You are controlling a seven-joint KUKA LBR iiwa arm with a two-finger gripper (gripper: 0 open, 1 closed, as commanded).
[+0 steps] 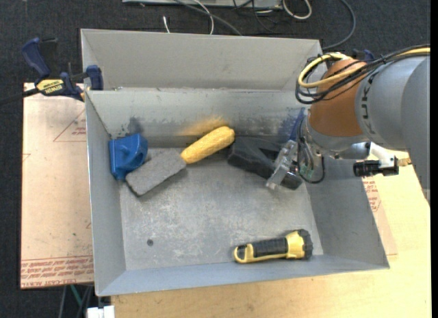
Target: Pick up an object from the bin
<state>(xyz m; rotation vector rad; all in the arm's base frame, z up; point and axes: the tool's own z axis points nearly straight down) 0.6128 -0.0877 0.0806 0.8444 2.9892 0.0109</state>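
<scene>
Corn cob (207,144), grey block (156,171), flashlight (274,247)

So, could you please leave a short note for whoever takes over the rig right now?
Tool: low at the right back of the bin, at the right end of a black object; grip unclear.
Things: yellow corn cob left of that, grey block and blue piece at back left, yellow-and-black torch by the front wall.
Done: nothing lifted.
Left: grasp one thing, raise it out.
</scene>
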